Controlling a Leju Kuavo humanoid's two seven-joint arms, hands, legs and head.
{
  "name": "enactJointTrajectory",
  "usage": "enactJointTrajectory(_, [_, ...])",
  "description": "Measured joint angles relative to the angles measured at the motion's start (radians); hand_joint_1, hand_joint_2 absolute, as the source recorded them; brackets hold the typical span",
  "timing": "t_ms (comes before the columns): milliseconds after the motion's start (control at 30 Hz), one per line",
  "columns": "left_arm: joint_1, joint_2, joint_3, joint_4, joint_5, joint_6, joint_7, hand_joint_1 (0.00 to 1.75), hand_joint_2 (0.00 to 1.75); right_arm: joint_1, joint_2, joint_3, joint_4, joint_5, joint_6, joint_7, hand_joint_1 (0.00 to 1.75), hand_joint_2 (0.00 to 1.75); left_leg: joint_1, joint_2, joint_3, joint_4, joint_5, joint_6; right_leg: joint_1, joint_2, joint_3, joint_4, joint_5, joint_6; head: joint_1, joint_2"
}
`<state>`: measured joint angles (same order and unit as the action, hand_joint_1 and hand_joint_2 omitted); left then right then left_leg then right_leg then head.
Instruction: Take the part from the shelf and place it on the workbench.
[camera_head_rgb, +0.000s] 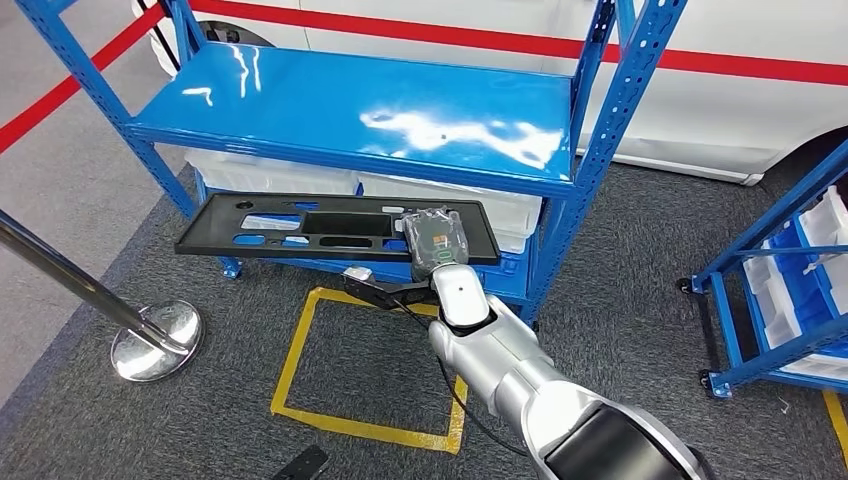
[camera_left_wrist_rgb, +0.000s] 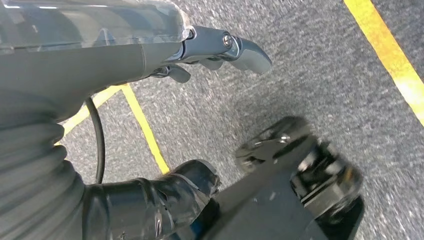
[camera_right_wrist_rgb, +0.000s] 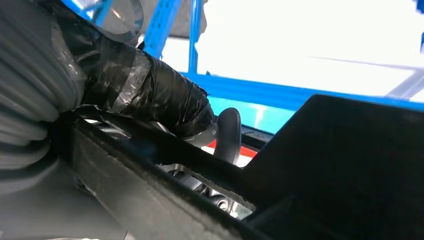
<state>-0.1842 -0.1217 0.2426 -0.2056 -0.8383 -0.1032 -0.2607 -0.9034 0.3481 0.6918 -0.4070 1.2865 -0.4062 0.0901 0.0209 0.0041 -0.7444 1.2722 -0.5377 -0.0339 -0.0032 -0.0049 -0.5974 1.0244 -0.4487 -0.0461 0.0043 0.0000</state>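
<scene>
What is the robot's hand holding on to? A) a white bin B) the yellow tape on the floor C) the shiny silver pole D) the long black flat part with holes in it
D. In the head view the right hand grips the right end of the long black part, in front of the blue shelf; the right wrist view shows its fingers wrapped over the part's edge.

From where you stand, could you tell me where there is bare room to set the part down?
The glossy blue top shelf is bare between its uprights. The grey carpet inside the yellow tape square is free. The lower level is crowded: the long black plastic panel, gripped by the right robot hand, fronts white bins.
</scene>
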Motion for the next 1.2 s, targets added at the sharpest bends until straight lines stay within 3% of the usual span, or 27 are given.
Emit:
enactJointTrajectory(33, [0.001, 0.0, 0.0, 0.0, 0.0, 0.001, -0.002, 0.0, 1.75, 0.005, 0.0, 0.0, 0.0, -0.016, 0.0, -0.008, 1.75, 1.75, 0.001, 0.0, 0.003, 0.019, -0.002, -0.003, 0.0, 0.0, -0.006, 0.001, 0.004, 0.002, 0.0, 0.0])
enactJointTrajectory(67, [0.002, 0.0, 0.0, 0.0, -0.001, 0.002, -0.003, 0.0, 1.75, 0.011, 0.0, 0.001, 0.0, -0.036, -0.001, -0.017, 1.75, 1.75, 0.003, 0.0, 0.027, -0.001, 0.013, -0.004, -0.001, 0.0, -0.011, 0.003, 0.008, 0.004, 0.0, 0.0])
enactJointTrajectory(167, [0.002, 0.001, 0.0, 0.0, -0.001, 0.005, -0.004, 0.0, 1.75, 0.021, 0.0, 0.001, -0.004, -0.079, -0.005, -0.037, 1.75, 1.75, 0.002, -0.001, 0.153, -0.192, 0.069, 0.002, -0.001, 0.001, -0.021, 0.01, 0.014, 0.013, 0.0, 0.0])
enactJointTrajectory(200, [0.002, 0.001, 0.0, 0.0, -0.001, 0.006, -0.004, 0.0, 1.75, 0.022, 0.0, 0.001, -0.006, -0.085, -0.007, -0.04, 1.75, 1.75, 0.0, -0.002, 0.175, -0.232, 0.074, 0.006, 0.0, 0.001, -0.024, 0.012, 0.016, 0.018, 0.0, 0.0])
enactJointTrajectory(300, [0.004, 0.001, 0.0, 0.0, -0.001, 0.006, -0.005, 0.0, 1.75, 0.025, 0.0, 0.0, -0.01, -0.111, -0.013, -0.052, 1.75, 1.75, -0.005, -0.004, 0.179, -0.255, 0.079, 0.026, 0.001, 0.001, -0.029, 0.01, 0.026, 0.037, 0.0, 0.0])
enactJointTrajectory(367, [0.004, 0.001, 0.0, 0.0, -0.001, 0.007, -0.005, 0.0, 1.75, 0.028, -0.001, 0.0, -0.012, -0.16, -0.012, -0.074, 1.75, 1.75, -0.001, -0.001, 0.177, -0.265, 0.09, 0.045, 0.001, 0.003, -0.043, 0.036, 0.004, 0.047, 0.001, 0.0])
enactJointTrajectory(433, [0.004, 0.001, 0.0, 0.0, -0.001, 0.01, -0.005, 0.0, 1.75, 0.033, -0.003, -0.001, -0.015, -0.228, -0.01, -0.103, 1.75, 1.75, 0.0, 0.002, 0.171, -0.27, 0.099, 0.058, -0.001, 0.005, -0.088, 0.138, -0.06, 0.053, 0.002, 0.0])
enactJointTrajectory(500, [0.006, 0.002, 0.001, 0.0, -0.001, 0.015, -0.005, 0.0, 1.75, 0.044, -0.005, -0.003, -0.017, -0.292, -0.008, -0.125, 1.75, 1.75, -0.001, 0.002, 0.163, -0.267, 0.102, 0.062, -0.002, 0.005, -0.141, 0.262, -0.113, 0.057, 0.002, 0.0])
enactJointTrajectory(533, [0.008, 0.002, 0.001, 0.0, -0.001, 0.017, -0.004, 0.0, 1.75, 0.051, -0.007, -0.004, -0.018, -0.315, -0.008, -0.131, 1.75, 1.75, -0.002, 0.002, 0.16, -0.266, 0.103, 0.063, -0.003, 0.005, -0.15, 0.289, -0.116, 0.057, 0.002, 0.0])
enactJointTrajectory(567, [0.01, 0.002, 0.002, 0.0, -0.001, 0.019, -0.004, 0.0, 1.75, 0.057, -0.01, -0.005, -0.018, -0.332, -0.008, -0.136, 1.75, 1.75, -0.002, 0.002, 0.159, -0.263, 0.103, 0.063, -0.003, 0.005, -0.14, 0.277, -0.099, 0.056, 0.002, 0.0])
enactJointTrajectory(667, [0.011, 0.002, 0.003, 0.0, -0.002, 0.021, -0.004, 0.0, 1.75, 0.062, -0.021, -0.007, -0.025, -0.355, -0.016, -0.137, 1.75, 1.75, -0.006, 0.0, 0.156, -0.255, 0.1, 0.058, 0.002, 0.005, -0.042, 0.09, -0.011, 0.04, 0.002, 0.0])
enactJointTrajectory(733, [0.011, 0.001, 0.004, 0.0, -0.004, 0.021, -0.003, 0.0, 1.75, 0.059, -0.029, -0.007, -0.032, -0.354, -0.028, -0.133, 1.75, 1.75, -0.009, 0.001, 0.149, -0.252, 0.101, 0.05, 0.008, 0.005, -0.011, 0.018, 0.003, 0.031, 0.001, 0.0])
enactJointTrajectory(800, [0.012, 0.001, 0.004, 0.0, -0.006, 0.021, -0.002, 0.0, 1.75, 0.056, -0.04, -0.007, -0.039, -0.353, -0.035, -0.13, 1.75, 1.75, -0.009, 0.002, 0.145, -0.253, 0.104, 0.04, 0.007, 0.005, -0.008, 0.007, 0.004, 0.026, 0.002, 0.0])
enactJointTrajectory(867, [0.012, 0.002, 0.004, 0.0, -0.009, 0.021, -0.002, 0.0, 1.75, 0.055, -0.048, -0.007, -0.047, -0.352, -0.036, -0.129, 1.75, 1.75, -0.008, 0.001, 0.136, -0.236, 0.089, 0.029, 0.0, 0.004, -0.005, -0.006, 0.012, 0.018, 0.001, 0.0])
enactJointTrajectory(900, [0.012, 0.003, 0.004, 0.0, -0.01, 0.021, -0.003, 0.0, 1.75, 0.054, -0.049, -0.007, -0.051, -0.352, -0.036, -0.129, 1.75, 1.75, -0.008, 0.001, 0.121, -0.203, 0.066, 0.024, -0.004, 0.003, -0.004, -0.011, 0.016, 0.014, 0.001, 0.0])
enactJointTrajectory(1000, [0.013, 0.004, 0.004, 0.0, -0.013, 0.021, -0.003, 0.0, 1.75, 0.053, -0.051, -0.007, -0.06, -0.353, -0.037, -0.13, 1.75, 1.75, -0.002, 0.0, 0.038, -0.015, -0.019, 0.01, -0.005, 0.003, -0.005, -0.012, 0.019, 0.011, 0.001, 0.0])
enactJointTrajectory(1033, [0.014, 0.005, 0.004, 0.0, -0.013, 0.021, -0.003, 0.0, 1.75, 0.054, -0.052, -0.007, -0.06, -0.353, -0.037, -0.13, 1.75, 1.75, 0.001, 0.0, 0.02, 0.023, -0.025, 0.006, -0.006, 0.003, -0.005, -0.01, 0.018, 0.011, 0.001, 0.0])
enactJointTrajectory(1067, [0.014, 0.005, 0.004, 0.0, -0.013, 0.021, -0.003, 0.0, 1.75, 0.055, -0.053, -0.007, -0.06, -0.352, -0.038, -0.129, 1.75, 1.75, 0.004, 0.0, 0.021, 0.022, -0.012, 0.002, -0.007, 0.003, -0.006, -0.008, 0.018, 0.012, 0.001, 0.0])
enactJointTrajectory(1100, [0.014, 0.006, 0.004, 0.0, -0.013, 0.021, -0.003, 0.0, 1.75, 0.055, -0.053, -0.007, -0.061, -0.349, -0.039, -0.126, 1.75, 1.75, 0.007, 0.001, 0.041, -0.019, 0.019, 0.0, -0.008, 0.004, -0.006, -0.005, 0.016, 0.014, 0.001, 0.0])
enactJointTrajectory(1133, [0.014, 0.007, 0.004, 0.0, -0.014, 0.021, -0.003, 0.0, 1.75, 0.056, -0.053, -0.007, -0.062, -0.344, -0.043, -0.121, 1.75, 1.75, 0.011, 0.001, 0.074, -0.089, 0.055, -0.003, -0.01, 0.005, -0.007, 0.0, 0.013, 0.018, 0.001, 0.0])
enactJointTrajectory(1200, [0.012, 0.008, 0.004, 0.0, -0.015, 0.022, -0.005, 0.0, 1.75, 0.054, -0.054, -0.007, -0.065, -0.329, -0.057, -0.109, 1.75, 1.75, 0.01, 0.0, 0.131, -0.206, 0.095, -0.001, -0.008, 0.007, -0.013, 0.012, 0.008, 0.03, 0.001, 0.0])
